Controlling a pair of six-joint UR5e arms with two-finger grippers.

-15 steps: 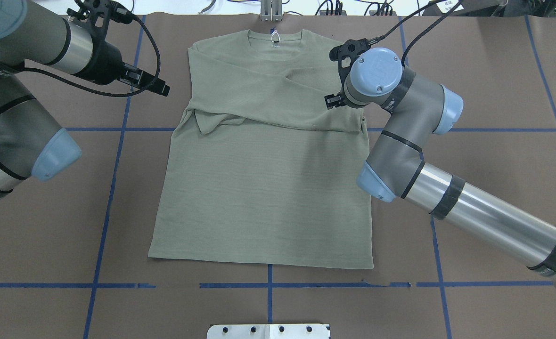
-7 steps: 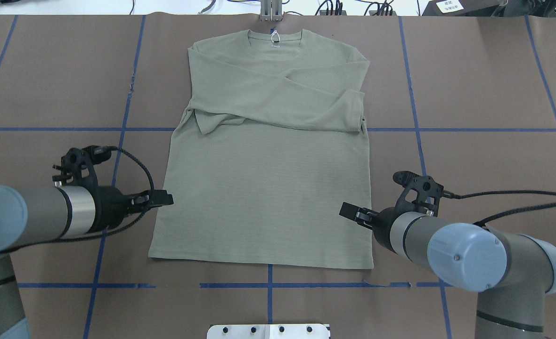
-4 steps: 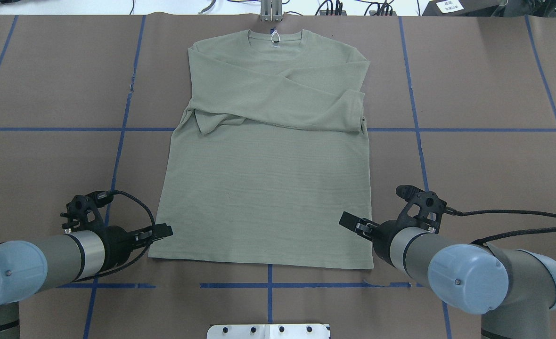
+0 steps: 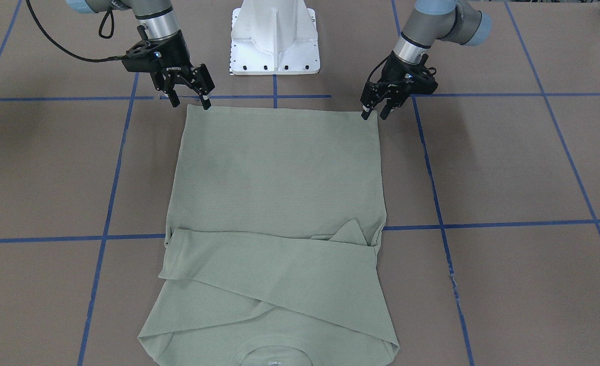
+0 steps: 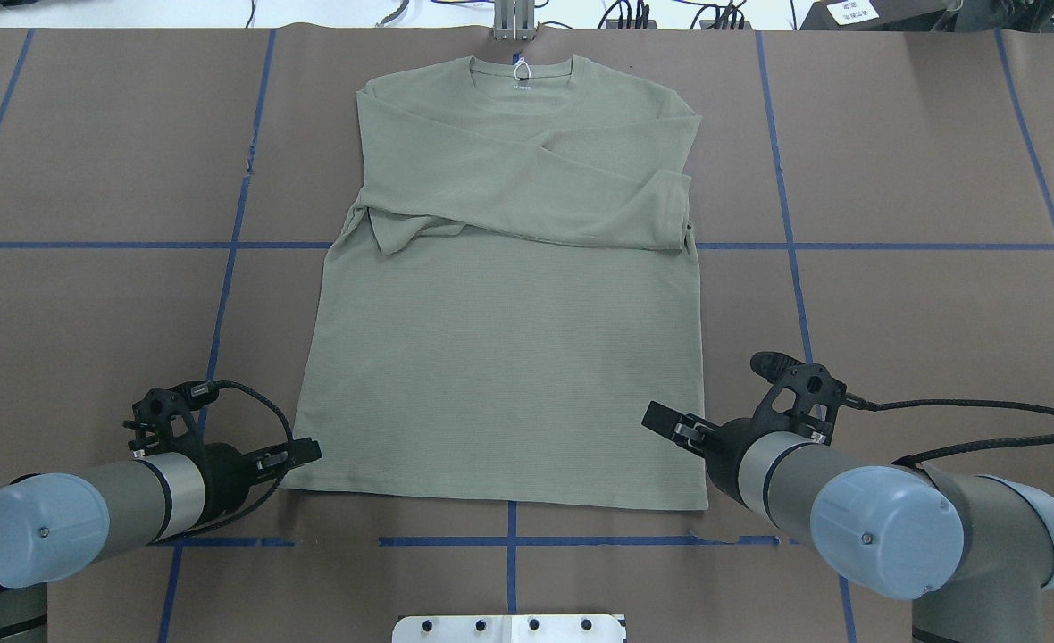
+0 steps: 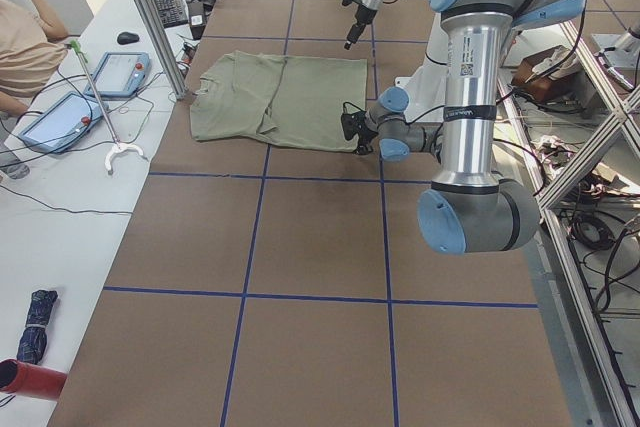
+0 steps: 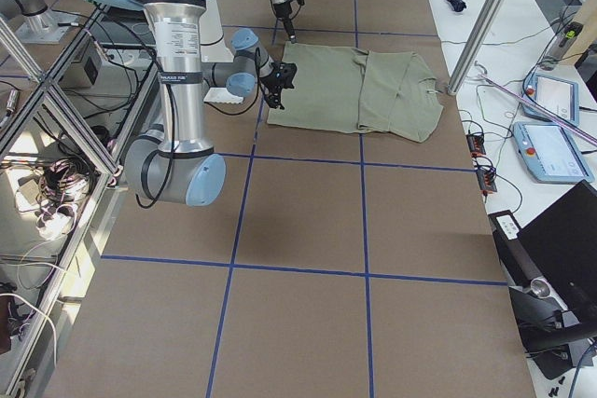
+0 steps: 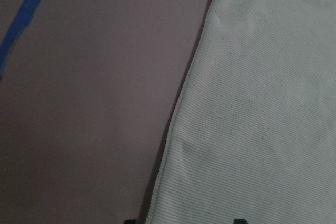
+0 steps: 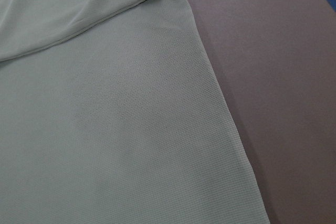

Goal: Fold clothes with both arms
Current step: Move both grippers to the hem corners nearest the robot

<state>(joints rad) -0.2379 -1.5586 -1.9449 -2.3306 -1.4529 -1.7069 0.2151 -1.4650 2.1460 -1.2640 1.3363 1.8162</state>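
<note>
The clothes are one pale sage-green shirt (image 5: pixel 500 357) lying flat on the brown table, neck at the far edge, both sleeves crossed over the chest (image 4: pixel 279 274). Its hem is on my side. My left gripper (image 5: pixel 306 452) hangs open at the hem's left corner (image 4: pixel 373 115). In the left wrist view its fingertips straddle the shirt's side edge (image 8: pixel 173 145). My right gripper (image 5: pixel 661 417) stands open over the hem's right corner (image 4: pixel 192 101). The right wrist view shows only the shirt (image 9: pixel 105 129) and bare table, with no fingers in it.
The white pedestal base (image 4: pixel 274 35) stands just behind the hem, between the arms. Blue tape lines (image 5: pixel 509 541) grid the table. A metal post (image 5: pixel 514 18) sits beyond the collar. A person (image 6: pixel 25 47) and control tablets (image 6: pixel 120 72) are at a side table.
Both arms came back from the sleeve area to the hem corners. In the last half second the left gripper dropped slightly toward the hem's left corner; the right barely moved.
</note>
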